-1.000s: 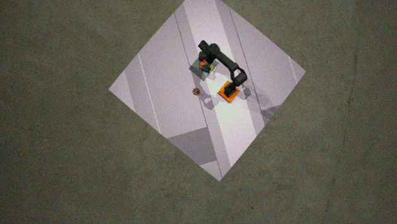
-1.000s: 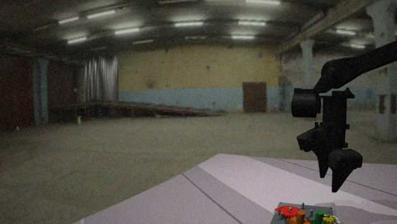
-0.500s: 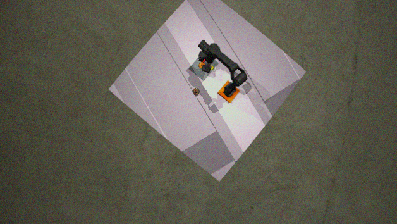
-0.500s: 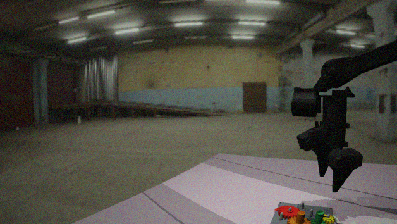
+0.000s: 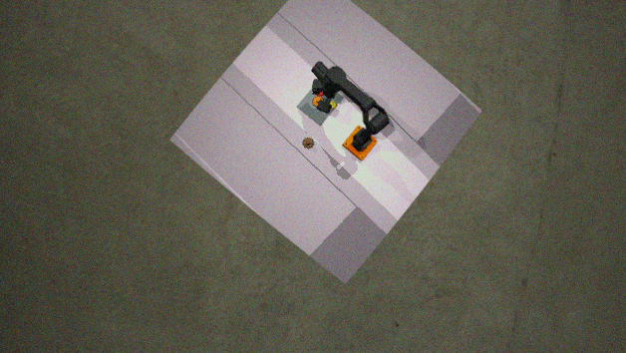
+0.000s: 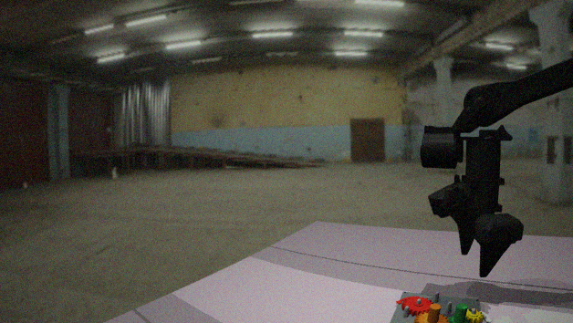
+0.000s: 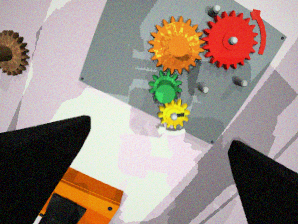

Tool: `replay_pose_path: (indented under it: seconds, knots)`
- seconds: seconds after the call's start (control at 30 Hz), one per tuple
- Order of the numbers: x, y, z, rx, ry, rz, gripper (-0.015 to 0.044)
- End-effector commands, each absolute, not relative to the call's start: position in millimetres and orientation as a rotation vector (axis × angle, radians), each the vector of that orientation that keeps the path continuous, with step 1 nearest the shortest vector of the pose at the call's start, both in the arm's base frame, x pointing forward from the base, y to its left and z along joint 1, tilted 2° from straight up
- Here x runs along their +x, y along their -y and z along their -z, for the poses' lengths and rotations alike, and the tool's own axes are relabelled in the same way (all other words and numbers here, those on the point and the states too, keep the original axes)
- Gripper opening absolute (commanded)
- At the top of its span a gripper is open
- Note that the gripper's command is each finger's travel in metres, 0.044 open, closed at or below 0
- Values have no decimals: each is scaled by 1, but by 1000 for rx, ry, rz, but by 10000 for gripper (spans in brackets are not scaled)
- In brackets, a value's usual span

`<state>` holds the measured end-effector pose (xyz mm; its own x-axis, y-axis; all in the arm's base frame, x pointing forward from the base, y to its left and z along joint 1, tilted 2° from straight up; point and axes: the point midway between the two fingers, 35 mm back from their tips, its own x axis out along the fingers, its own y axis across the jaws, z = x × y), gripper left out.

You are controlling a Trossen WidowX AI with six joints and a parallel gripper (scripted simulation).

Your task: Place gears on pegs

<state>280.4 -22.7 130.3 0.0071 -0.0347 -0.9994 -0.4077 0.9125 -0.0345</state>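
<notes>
Hovering above the grey board (image 5: 308,113) (image 6: 398,316) (image 7: 115,52), the gripper (image 5: 321,96) (image 6: 474,265) (image 7: 160,135) stands wide open, its jaws well apart with nothing between them. In the exterior view its fingers point down, and a gap shows between their tips and the gears below.

The board carries four gears on its pegs. The red gear (image 5: 320,93) (image 6: 416,305) (image 7: 224,49) meets the large orange gear (image 5: 317,102) (image 6: 431,318) (image 7: 176,45) at its rim; the orange one meets the small green gear (image 6: 461,312) (image 7: 165,90), and the green one meets the yellow gear (image 5: 333,105) (image 6: 474,316) (image 7: 167,114) with its black stripe. Together they form a line running from red to yellow. Three bare pegs (image 7: 241,81) also rise from the board: one beside the red gear near the board's edge, the other two on the side toward the yellow gear. The red arrow (image 7: 261,32) curves beside the red gear, the white arrow (image 7: 171,132) beside the yellow.

Off the board, a brown gear (image 5: 308,143) (image 7: 14,52) stands on the table (image 5: 249,150) (image 6: 274,283), well apart from the others. The arm (image 5: 356,95) (image 6: 515,91) reaches over from its orange base plate (image 5: 349,145) (image 7: 115,200)
</notes>
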Motion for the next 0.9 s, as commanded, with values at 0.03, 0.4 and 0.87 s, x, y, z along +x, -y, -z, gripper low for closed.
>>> replay_pose_path:
  seconds: [0.03,0.4,0.87]
  knots:
    - [280,23,-131,-353,-1547,-298,440]
    - [282,13,-132,-352,-1546,-299,440]
    - [244,-188,-156,-332,-1543,-319,440]
